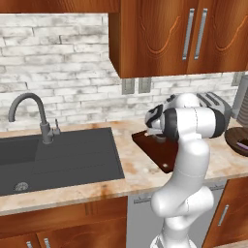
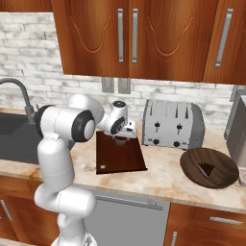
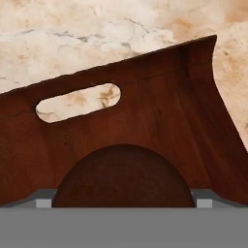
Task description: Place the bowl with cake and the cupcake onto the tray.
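The tray, a dark reddish-brown board with a handle slot, lies on the marble counter beside the sink; it also appears as tray and tray. My gripper hangs low over its far end, jaws open wide. In the hand view the cupcake shows as a dark brown dome resting on the tray between the two fingertips, near the slot. The bowl with cake, wide and dark brown with a small purplish piece inside, stands on the counter to the right, apart from the tray, and shows as bowl.
A silver toaster stands against the wall between tray and bowl. A grey appliance is at the far right. The dark sink with its faucet lies to the left. Wooden cabinets hang overhead.
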